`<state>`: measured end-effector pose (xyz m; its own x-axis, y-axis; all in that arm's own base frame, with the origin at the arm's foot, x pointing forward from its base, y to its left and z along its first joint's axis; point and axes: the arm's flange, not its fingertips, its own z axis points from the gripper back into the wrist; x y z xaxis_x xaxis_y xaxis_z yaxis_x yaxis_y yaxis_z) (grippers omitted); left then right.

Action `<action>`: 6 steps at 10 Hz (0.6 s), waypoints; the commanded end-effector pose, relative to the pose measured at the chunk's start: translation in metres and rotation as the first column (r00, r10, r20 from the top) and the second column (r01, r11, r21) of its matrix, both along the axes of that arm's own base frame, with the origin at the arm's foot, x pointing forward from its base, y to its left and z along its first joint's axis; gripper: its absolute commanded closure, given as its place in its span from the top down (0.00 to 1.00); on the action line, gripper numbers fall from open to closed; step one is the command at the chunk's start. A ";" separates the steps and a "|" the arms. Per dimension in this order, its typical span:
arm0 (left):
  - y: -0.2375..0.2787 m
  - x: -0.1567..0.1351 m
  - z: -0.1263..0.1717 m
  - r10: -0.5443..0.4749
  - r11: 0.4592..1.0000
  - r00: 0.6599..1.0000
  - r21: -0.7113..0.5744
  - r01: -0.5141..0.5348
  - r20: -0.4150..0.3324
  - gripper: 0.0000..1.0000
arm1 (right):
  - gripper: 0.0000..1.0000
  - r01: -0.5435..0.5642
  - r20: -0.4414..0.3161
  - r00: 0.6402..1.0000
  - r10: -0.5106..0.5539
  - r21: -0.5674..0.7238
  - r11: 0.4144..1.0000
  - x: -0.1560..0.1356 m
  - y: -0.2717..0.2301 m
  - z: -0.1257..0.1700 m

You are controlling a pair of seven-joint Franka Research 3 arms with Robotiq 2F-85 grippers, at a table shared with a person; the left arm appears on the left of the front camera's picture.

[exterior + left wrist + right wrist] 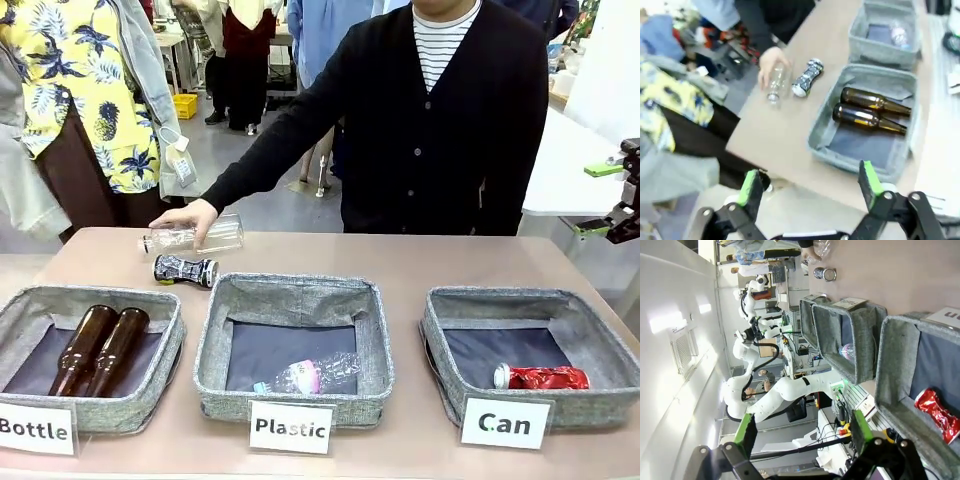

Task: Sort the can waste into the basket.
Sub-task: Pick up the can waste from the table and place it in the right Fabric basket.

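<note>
Three baskets sit in a row across the front view, each with a white card. "Bottle" (pixel 35 430) marks the Bottle basket (pixel 100 293), where two brown bottles (pixel 98 348) lie side by side. "Plastic" (pixel 290 428) marks the Plastic basket (pixel 295 283), with a crushed bottle (pixel 305 376) carrying a pink label inside. "Can" (pixel 505 423) marks the Can basket (pixel 520 295), and the red can (pixel 542 377) lies at the middle of its front side.

The black can (pixel 185 270) is out on the table (pixel 420 262), on its side just behind the gap between the Bottle and Plastic baskets. Right behind it, the person's hand (pixel 187 217) rests palm down on a clear bottle (pixel 196 239). At the right edge the right gripper (pixel 598 198) hangs off the table, green pads apart and nothing between them.

Over to the left wrist. The left gripper (pixel 809 184) is spread wide and empty, off the table's near edge. Beyond it is the Bottle basket with both brown bottles. The black can lies just past that basket, next to the clear bottle under the person's hand. The Plastic basket is farther along. No print is readable from here.

Now the right wrist, where everything is rolled sideways. The fingers are wide apart with nothing gripped. The red can lies dented inside the Can basket, close by. That basket's card is cut off at the edge, so only its last letters, "an", show, upside down. The Plastic basket's card is too small to read. The black can shows its silver end far up the table.
</note>
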<state>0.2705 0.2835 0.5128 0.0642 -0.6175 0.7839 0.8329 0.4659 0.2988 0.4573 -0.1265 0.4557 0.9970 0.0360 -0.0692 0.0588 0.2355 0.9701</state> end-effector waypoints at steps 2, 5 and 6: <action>0.002 0.026 -0.031 -0.027 0.998 0.999 -0.054 0.029 0.043 1.00 | 1.00 -0.018 0.016 1.000 0.018 -0.001 1.000 0.000 0.000 0.002; -0.025 0.051 -0.009 -0.045 0.999 0.999 0.021 0.045 0.008 1.00 | 1.00 -0.018 0.016 1.000 0.018 -0.001 1.000 0.000 0.000 0.002; -0.039 0.062 -0.001 -0.052 0.997 0.998 0.053 0.053 -0.021 1.00 | 1.00 -0.018 0.016 1.000 0.018 -0.001 1.000 0.000 0.000 0.002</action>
<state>0.3308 0.2500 0.5029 0.0136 -0.6351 0.7723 0.8596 0.4020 0.3154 0.4575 -0.1260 0.4557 0.9969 0.0373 -0.0693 0.0586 0.2355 0.9701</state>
